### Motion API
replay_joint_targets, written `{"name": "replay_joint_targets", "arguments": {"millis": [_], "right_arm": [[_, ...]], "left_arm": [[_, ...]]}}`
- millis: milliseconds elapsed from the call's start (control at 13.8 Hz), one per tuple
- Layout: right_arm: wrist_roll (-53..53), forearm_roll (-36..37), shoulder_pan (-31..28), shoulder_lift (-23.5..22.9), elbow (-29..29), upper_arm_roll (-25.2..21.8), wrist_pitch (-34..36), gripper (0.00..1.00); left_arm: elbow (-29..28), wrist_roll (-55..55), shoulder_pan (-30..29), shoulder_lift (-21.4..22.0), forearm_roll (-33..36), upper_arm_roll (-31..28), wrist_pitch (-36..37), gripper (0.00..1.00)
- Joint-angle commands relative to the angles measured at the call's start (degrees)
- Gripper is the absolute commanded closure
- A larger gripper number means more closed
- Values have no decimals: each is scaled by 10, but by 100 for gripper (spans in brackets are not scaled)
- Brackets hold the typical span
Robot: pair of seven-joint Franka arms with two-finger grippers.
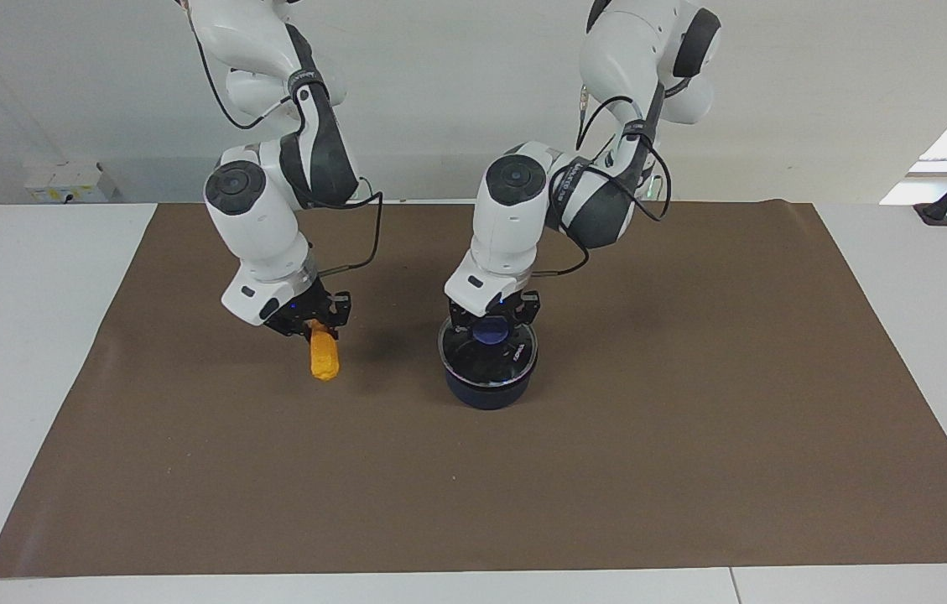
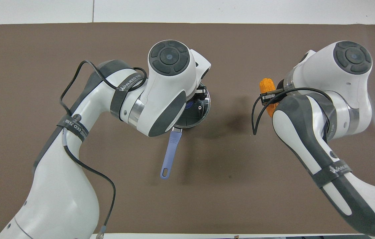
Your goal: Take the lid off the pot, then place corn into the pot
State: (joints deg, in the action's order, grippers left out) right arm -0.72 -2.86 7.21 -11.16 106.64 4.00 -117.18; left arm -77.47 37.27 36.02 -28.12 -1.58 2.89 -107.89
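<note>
The pot's light blue handle [image 2: 170,153] lies nearest the robots, pointing back toward them from the dark navy saucepan [image 1: 486,387] that stands near the middle of the brown mat [image 1: 691,436] covering the table [image 1: 20,335]. The glass lid [image 1: 515,356], metal-rimmed, sits on the pot, though whether it rests flat on the rim or is raised a little cannot be told. The left end effector [image 1: 493,323] is down over the lid's centre, its fingers [image 1: 529,309] closed in on the blue knob [image 1: 490,333], one on each side. In the overhead view the left arm's wrist covers most of the lid, leaving only an arc of its rim [image 2: 206,106] and part of the glass showing.

Toward the right arm's end of the table, well apart from the pot, the right end effector [image 1: 315,323] grips the orange-yellow corn cob [image 1: 324,354] around its middle. The cob is held roughly level, lying front to back, over the bare mat, well above the surface. In the overhead view the cob [image 2: 267,87] pokes out past the black fingers [image 2: 268,96].
</note>
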Motion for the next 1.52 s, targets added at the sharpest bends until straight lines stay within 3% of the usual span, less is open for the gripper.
{"name": "replay_joint_targets", "arguments": {"millis": [0, 290, 507, 652, 797, 1014, 1159, 1449], "right_arm": [[-49, 50, 17, -3, -1, 1, -1, 100], [-161, 55, 80, -11, -70, 2, 56, 100], [-251, 41, 123, -25, -100, 5, 49, 100], [-295, -9, 161, -56, -146, 5, 34, 100], [-343, -8, 211, -105, -195, 4, 40, 100], [-388, 7, 244, -136, -189, 5, 6, 100], [-387, 7, 243, -143, -173, 4, -23, 100], [-388, 7, 242, -147, -143, 4, -81, 100]], "left_arm": [[-8, 4, -2, 46, -11, -10, 30, 100], [-11, -58, -87, 83, -11, -10, 100, 100], [-18, -172, -190, 91, -11, -10, 136, 100], [-65, -269, -268, 111, -11, -10, 121, 100], [-133, -376, -341, 136, -11, -10, 66, 100], [-264, -464, -408, 180, -11, -10, -47, 100], [-325, -487, -430, 185, -11, -12, -111, 100], [-369, -490, -435, 173, -11, -13, -168, 100]]}}
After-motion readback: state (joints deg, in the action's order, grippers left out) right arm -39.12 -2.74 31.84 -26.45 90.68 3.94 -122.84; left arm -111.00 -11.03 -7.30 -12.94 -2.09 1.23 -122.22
